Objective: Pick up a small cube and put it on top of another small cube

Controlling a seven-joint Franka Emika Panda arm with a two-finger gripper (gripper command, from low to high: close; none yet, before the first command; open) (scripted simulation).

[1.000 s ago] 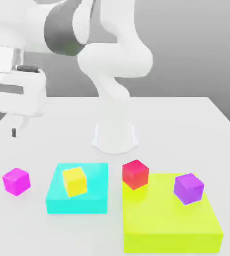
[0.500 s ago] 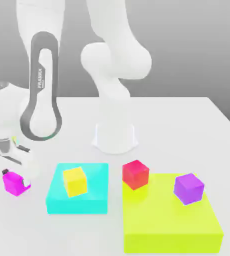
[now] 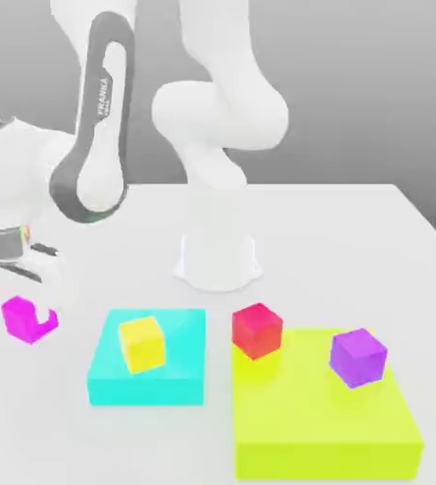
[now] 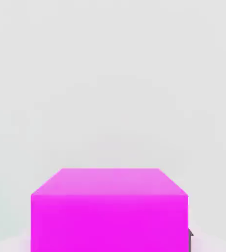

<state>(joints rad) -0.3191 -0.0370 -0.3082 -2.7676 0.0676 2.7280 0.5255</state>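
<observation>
The white robot arm [image 3: 99, 142] is reaching down at the exterior view's left, over the white table [image 3: 354, 237]. Its gripper [image 3: 29, 317] is clamping the small magenta-pink cube [image 3: 20, 317], with 1 white finger [image 3: 47, 301] covering the cube's side toward the exterior view's right. In the hand view the pink cube [image 4: 109, 209] is sitting close under the camera, its top face and 1 side face showing against the pale table. Whether the cube is resting on the table or hanging just above it cannot be told.

The red cube [image 3: 256, 330] is sitting on top of the yellow-green block [image 3: 326, 426], at its far left corner in the exterior view. A purple cube [image 3: 357, 357] is standing on top of the yellow-green block, toward its far side. A yellow cube [image 3: 142, 343] is standing on the flat cyan block [image 3: 179, 374], which is lying between the pink cube and the yellow-green block. The pink cube is well apart from the red cube, with the cyan block between them.

The arm's round white base [image 3: 218, 260] is standing on the table behind the cyan block and the red cube.
</observation>
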